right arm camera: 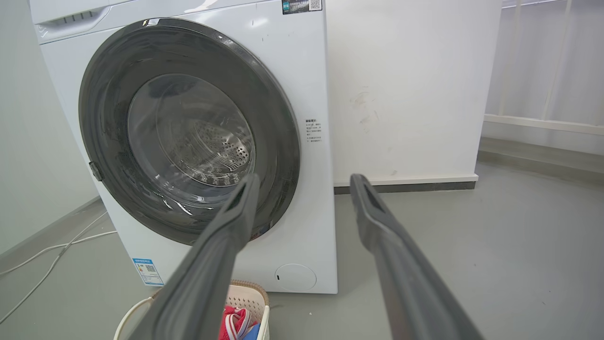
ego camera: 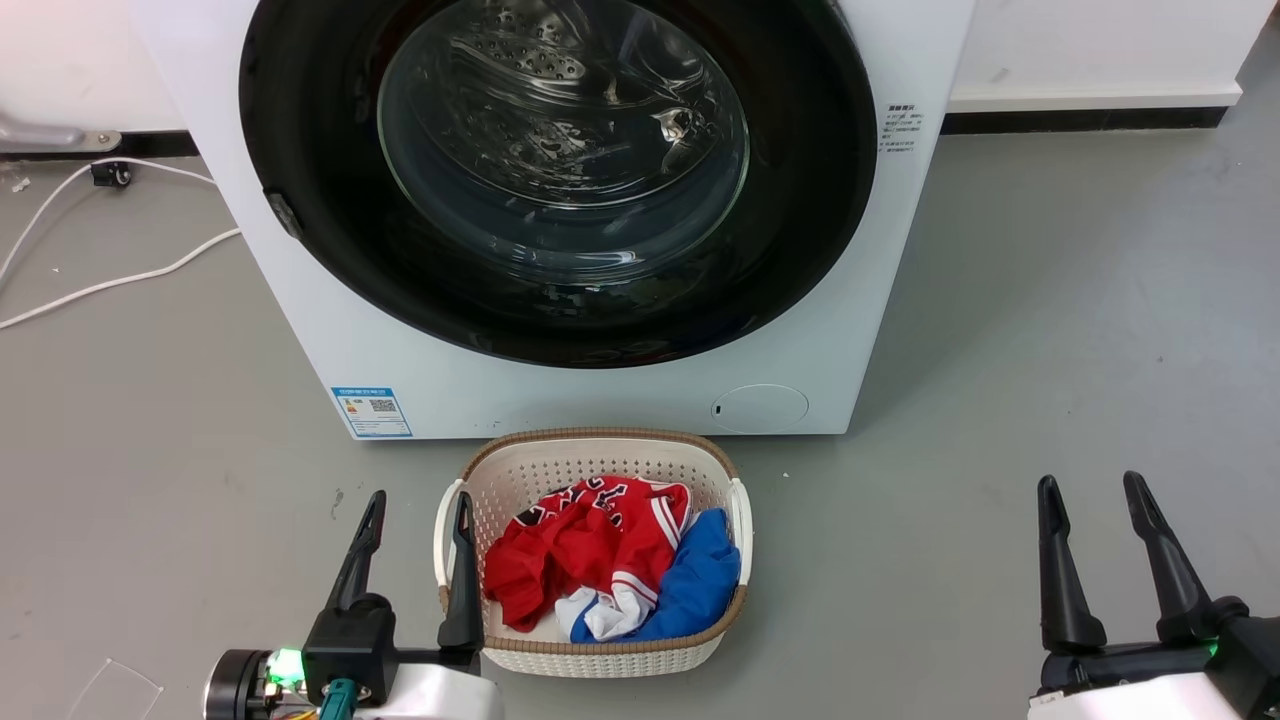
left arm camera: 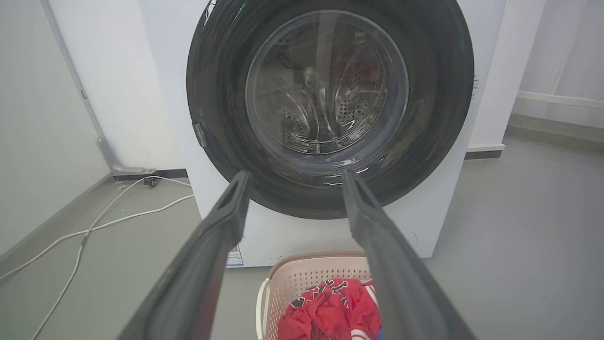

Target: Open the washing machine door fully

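Washing machine door (ego camera: 560, 170) is shut, flat against the front of the white washing machine (ego camera: 600, 400), and through its clear glass window you can see the perforated steel drum. On the left edge of the black ring there is a small grey tab (ego camera: 284, 214). Your left gripper (ego camera: 420, 497) is at the lower left of the head view, just beside the left rim of the laundry basket (ego camera: 600, 437); its jaws are wide apart and hold nothing. Your right gripper (ego camera: 1090, 478) is at the lower right, well apart from the basket and the machine, its jaws also wide and empty. Neither gripper touches the door. The basket stands on the grey floor (ego camera: 1050, 330) just in front of the machine, near the round filter cap (ego camera: 760, 408), and holds a red garment (ego camera: 590, 540) and a blue garment (ego camera: 705, 580). A white cable (ego camera: 120, 280) lies on the floor to the left of the machine.
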